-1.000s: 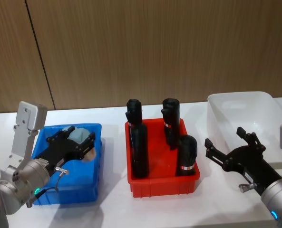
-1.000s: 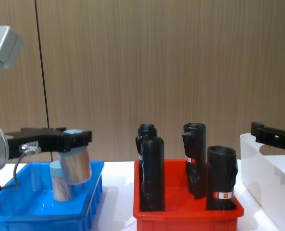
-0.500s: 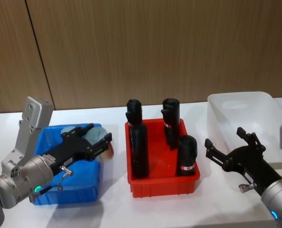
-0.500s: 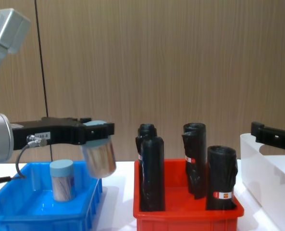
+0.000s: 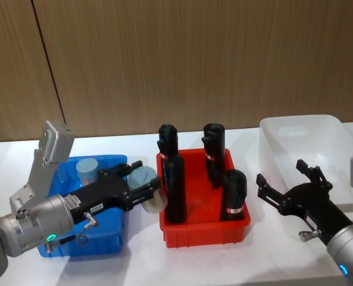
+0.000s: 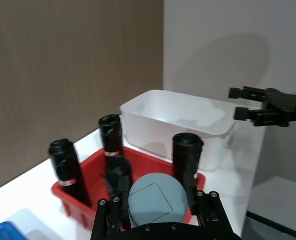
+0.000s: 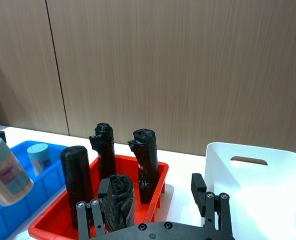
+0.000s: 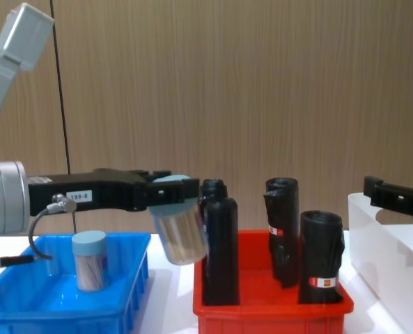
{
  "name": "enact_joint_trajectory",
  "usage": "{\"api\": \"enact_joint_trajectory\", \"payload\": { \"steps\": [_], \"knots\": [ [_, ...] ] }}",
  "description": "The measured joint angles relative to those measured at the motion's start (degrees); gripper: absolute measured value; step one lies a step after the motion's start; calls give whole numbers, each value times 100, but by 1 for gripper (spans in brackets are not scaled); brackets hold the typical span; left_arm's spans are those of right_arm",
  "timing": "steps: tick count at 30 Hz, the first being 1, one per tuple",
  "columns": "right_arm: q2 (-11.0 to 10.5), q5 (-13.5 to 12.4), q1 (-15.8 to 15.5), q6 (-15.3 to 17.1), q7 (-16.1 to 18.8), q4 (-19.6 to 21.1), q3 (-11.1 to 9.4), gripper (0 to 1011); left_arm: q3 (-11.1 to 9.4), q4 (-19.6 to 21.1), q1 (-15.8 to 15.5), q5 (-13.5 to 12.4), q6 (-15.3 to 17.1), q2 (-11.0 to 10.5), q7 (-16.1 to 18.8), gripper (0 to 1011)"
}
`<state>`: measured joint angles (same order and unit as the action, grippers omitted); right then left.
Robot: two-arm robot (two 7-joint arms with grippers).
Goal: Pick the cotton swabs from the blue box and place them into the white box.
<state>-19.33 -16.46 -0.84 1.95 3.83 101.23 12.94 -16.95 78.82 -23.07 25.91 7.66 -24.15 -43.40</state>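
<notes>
My left gripper [image 5: 145, 187] is shut on a clear cotton swabs tub [image 5: 149, 192] with a pale blue lid. It holds the tub tilted in the air between the blue box [image 5: 108, 229] and the red bin. The same tub [image 8: 180, 235] hangs beside the nearest black roll in the chest view. In the left wrist view its lid [image 6: 156, 200] sits between the fingers. A second cotton swabs tub [image 5: 87, 170] stands upright in the blue box [image 8: 25, 306]. The white box [image 5: 301, 134] stands at the far right. My right gripper [image 5: 280, 171] hovers open in front of its left side.
A red bin [image 5: 203, 229] holding several tall black rolls [image 5: 175, 190] stands between the blue box and the white box. A wooden wall runs behind the white table. Bare tabletop lies in front of the bins.
My left gripper has carried the cotton swabs tub to the right, from above the blue box to its right rim beside the red bin. The right arm has not moved.
</notes>
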Motion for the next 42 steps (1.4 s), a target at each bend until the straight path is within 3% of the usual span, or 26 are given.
{"api": "enact_joint_trajectory", "payload": {
  "steps": [12, 18, 34, 42],
  "knots": [
    [0, 0, 0, 0, 0, 0, 0, 1002, -138, -470, -335, 64, -15, 143, -1155, 660],
    [0, 0, 0, 0, 0, 0, 0, 1002, -209, -665, -462, 60, -19, 209, -1520, 660],
    [-1, 2, -1, -8, 21, 0, -3, 1002, -310, -768, -559, 57, -16, 249, -1737, 660],
    [-54, 15, 7, -38, 271, 9, -21, 1002, -328, -780, -574, 60, -18, 253, -1763, 660]
  ]
}}
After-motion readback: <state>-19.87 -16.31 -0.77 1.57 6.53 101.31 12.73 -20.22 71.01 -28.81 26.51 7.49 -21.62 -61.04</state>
